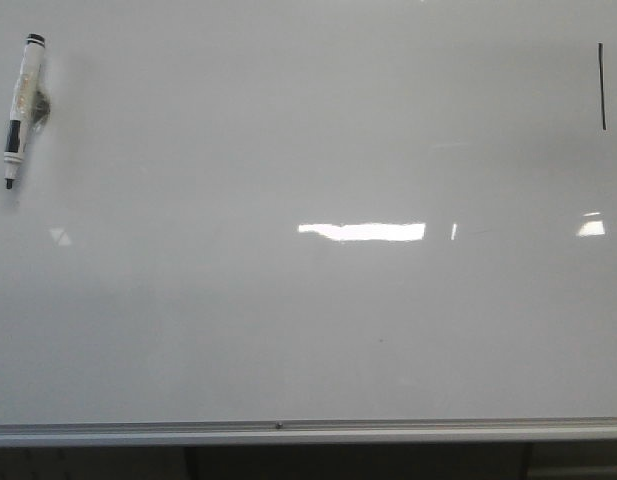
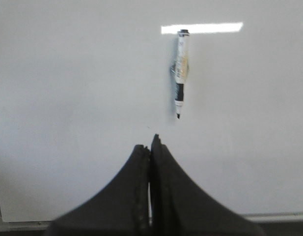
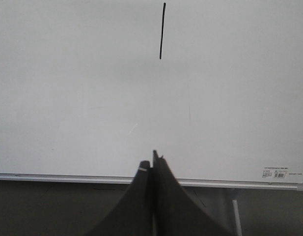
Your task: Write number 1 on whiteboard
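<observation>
While both sets of fingers are pressed together with nothing between them, the left fingers (image 2: 150, 147) hanging over bare board short of the marker pen (image 2: 180, 73) and the right fingers (image 3: 152, 162) near the board's rim, the writing looks finished. The number 1 (image 1: 601, 86) stands as a thin black stroke at the far right of the whiteboard (image 1: 308, 433), well apart from the pen lying at the far left (image 1: 21, 108). What remains, in my judgement, is to draw back cleanly: lift straight away from the glossy surface, keeping clear of the stroke so nothing smears it, and leave the pen lying.
</observation>
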### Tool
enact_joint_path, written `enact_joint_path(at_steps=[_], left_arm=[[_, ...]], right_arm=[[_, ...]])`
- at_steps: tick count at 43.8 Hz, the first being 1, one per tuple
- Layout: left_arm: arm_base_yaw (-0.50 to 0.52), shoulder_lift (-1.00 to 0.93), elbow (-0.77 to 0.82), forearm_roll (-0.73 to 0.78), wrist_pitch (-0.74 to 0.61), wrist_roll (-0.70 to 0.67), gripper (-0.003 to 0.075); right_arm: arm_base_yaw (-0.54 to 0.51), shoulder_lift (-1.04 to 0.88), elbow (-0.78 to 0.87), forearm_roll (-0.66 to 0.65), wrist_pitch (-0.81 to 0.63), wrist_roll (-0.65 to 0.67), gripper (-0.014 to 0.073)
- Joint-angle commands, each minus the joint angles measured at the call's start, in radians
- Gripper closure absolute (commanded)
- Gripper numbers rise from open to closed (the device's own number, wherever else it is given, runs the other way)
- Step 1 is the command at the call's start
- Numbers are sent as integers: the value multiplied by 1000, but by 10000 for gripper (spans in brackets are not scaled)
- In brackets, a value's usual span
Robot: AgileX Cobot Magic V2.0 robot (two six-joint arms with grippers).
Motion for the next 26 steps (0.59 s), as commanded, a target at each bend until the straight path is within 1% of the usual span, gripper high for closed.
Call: enact_joint_path(at_steps=[1, 4, 8, 11, 16, 18, 19, 20, 22, 24, 26], left_arm=[[117, -81, 81, -58, -223, -3, 741], [189, -144, 152, -87, -290, -3, 740], [243, -209, 218, -85, -336, -3, 740], [268, -253, 258, -68, -350, -3, 741], [275, -297, 326, -79, -384, 10, 740], [275, -309, 356, -135, -416, 85, 740], [275, -313, 370, -176, -434, 175, 740], [275, -319, 385, -222, -455, 226, 740], [275, -323, 420, -319, -508, 396, 740], [275, -328, 451, -382, -549, 457, 741], [275, -336, 474, -384, -572, 461, 741]], right_arm=[[-5, 3, -23, -8, -70, -6, 662], [-5, 3, -23, -8, -70, -6, 662], [-5, 3, -23, -8, -70, -6, 662], [-5, 3, -23, -8, -70, -6, 662], [-5, 3, -23, -8, -70, -6, 662], [-5, 3, -23, -8, -70, -6, 662], [-5, 3, -23, -8, -70, -6, 662], [-5, 3, -23, -8, -70, -6, 662], [-5, 3, -23, -8, -70, -6, 662], [-5, 3, -23, -8, -70, -6, 662], [-5, 3, -23, -8, -70, -6, 662]])
